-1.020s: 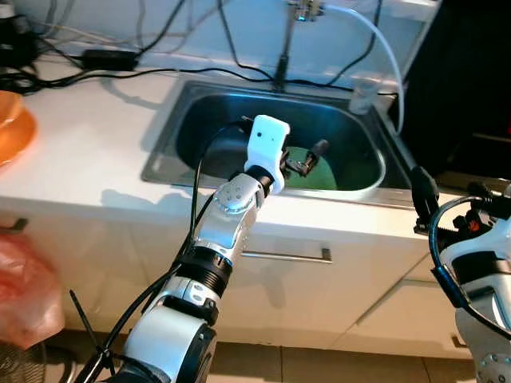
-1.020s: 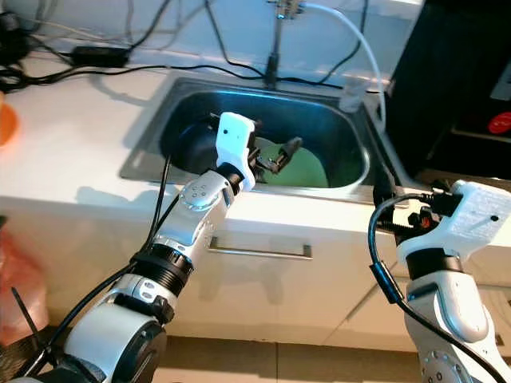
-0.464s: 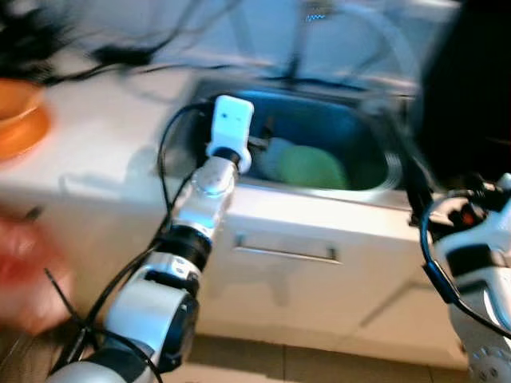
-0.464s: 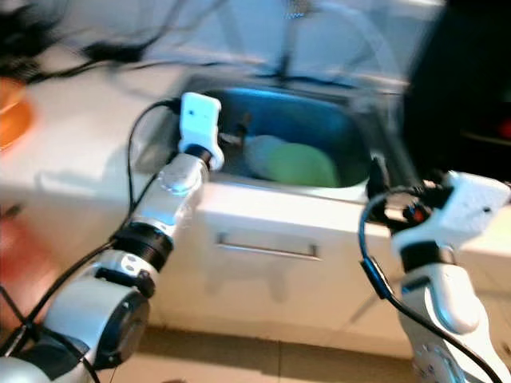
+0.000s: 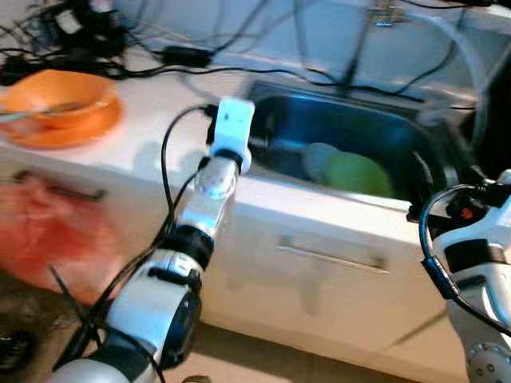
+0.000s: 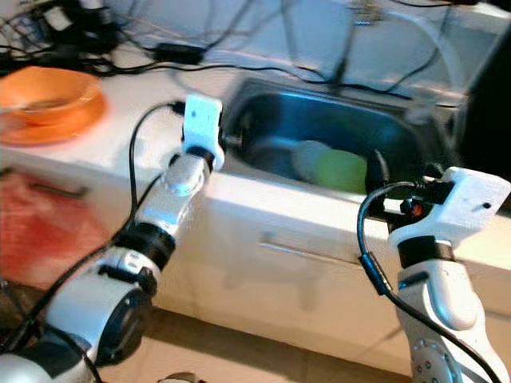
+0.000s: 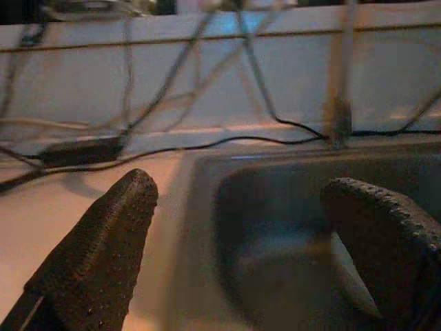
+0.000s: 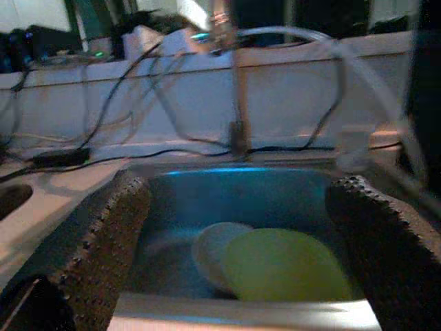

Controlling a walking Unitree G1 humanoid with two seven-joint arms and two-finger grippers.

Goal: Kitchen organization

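Two round plates are lying in the steel sink [image 6: 263, 104]: one green plate [image 8: 286, 265], one pale plate [image 8: 210, 252]. One orange bowl [image 5: 57, 94] is sitting on one orange plate [image 5: 56, 134].

Shiny metal sink [image 5: 275, 120]; glossy orange bowl [image 5: 57, 94]; smooth white counter [image 5: 152, 112].

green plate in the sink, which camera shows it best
The right wrist view: the green plate sits near the middle, lying over a paler plate in the sink. Both eye views show it smaller and blurred. The left wrist view gives just a pale sliver beside one finger, too dim to identify.
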